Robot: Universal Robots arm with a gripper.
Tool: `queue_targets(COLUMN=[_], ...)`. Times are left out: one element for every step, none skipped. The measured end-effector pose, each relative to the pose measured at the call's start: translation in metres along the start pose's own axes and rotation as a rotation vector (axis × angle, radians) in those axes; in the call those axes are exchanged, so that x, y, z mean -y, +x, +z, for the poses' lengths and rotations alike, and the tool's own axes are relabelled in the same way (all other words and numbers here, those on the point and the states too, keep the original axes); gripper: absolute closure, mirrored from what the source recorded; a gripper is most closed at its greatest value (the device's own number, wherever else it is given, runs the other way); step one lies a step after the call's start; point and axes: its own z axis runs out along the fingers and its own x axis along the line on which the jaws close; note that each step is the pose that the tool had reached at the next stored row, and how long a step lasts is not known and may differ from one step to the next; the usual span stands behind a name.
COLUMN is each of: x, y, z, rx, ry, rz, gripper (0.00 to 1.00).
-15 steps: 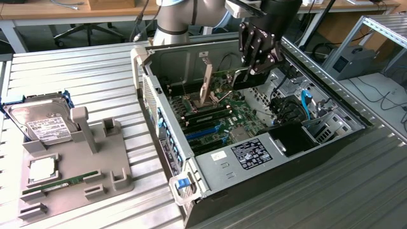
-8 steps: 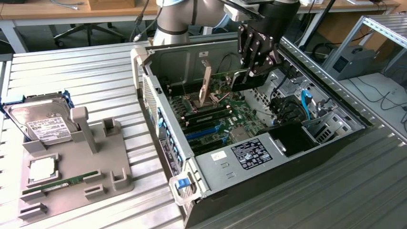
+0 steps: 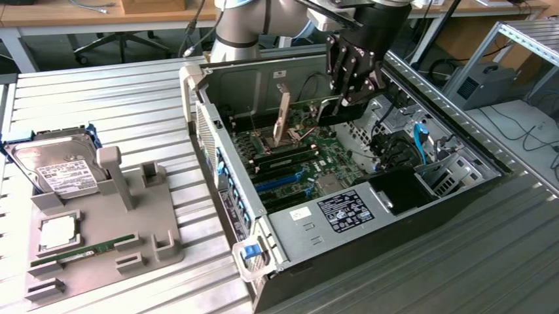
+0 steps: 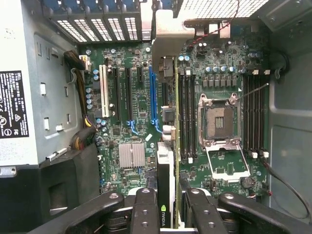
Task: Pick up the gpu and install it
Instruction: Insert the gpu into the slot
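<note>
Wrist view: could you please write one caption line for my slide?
The tool holds the gpu edge-on over the motherboard inside the open computer case.

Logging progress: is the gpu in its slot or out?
Out: the gpu hangs on edge between the fingers, above the motherboard.

a ribbed metal table (image 3: 105, 98) of long silver slats takes up most of the exterior view. behind its far edge stand pale wooden desks (image 3: 52, 16) on grey legs. an office chair's star base (image 3: 114, 42) sits on the dark floor beneath them, and a loose cable (image 3: 91, 5) lies on the desk top. past the table's edge at the exterior view's right, an aluminium profile frame (image 3: 524, 36) rises over a pale lower surface (image 3: 502, 124) with a grey box unit (image 3: 485, 82) and trailing wires (image 3: 528, 134). the light is even and soft.
</note>
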Motion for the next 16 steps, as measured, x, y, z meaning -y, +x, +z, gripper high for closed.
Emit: queue_targets(x=[0.0, -0.0001, -0.0001, -0.0002, -0.0003, -0.0005, -0.0006, -0.0007, -0.0008, -0.001, -0.0011, -0.0013, -0.0014, -0.0015, -0.0017, -0.0019], y=[0.0, 0.0, 0.0, 0.0, 0.0, 0.0, 0.0, 0.0, 0.0, 0.0, 0.0, 0.0, 0.0, 0.001, 0.001, 0.001], z=[0.0006, 0.0014, 0.002, 0.0031, 0.0045, 0.0061, 0.007, 0.0079, 0.0088, 0.0099, 0.011, 0.0122, 0.0133, 0.0145, 0.0158, 0.0169], rx=[-0.0001, 0.0, 0.0, -0.0001, 0.0, 0.0, 0.0, 0.0, -0.0001, 0.0, 0.0, 0.0, 0.0001, 0.0, 0.0, 0.0], ry=[0.0, 0.0, 0.0, 0.0, 0.0001, 0.0003, 0.0004, 0.0006, 0.0007, 0.0008, 0.001, 0.0012, 0.0013, 0.0014, 0.0016, 0.0017], rz=[0.0, 0.0, 0.0, 0.0, 0.0, 0.0, 0.0, 0.0, 0.0, 0.0, 0.0, 0.0, 0.0, 0.0, 0.0, 0.0], gripper=[0.73, 0.73, 0.73, 0.73, 0.73, 0.73, 0.73, 0.73, 0.73, 0.73, 0.73, 0.73, 0.73, 0.73, 0.73, 0.73])
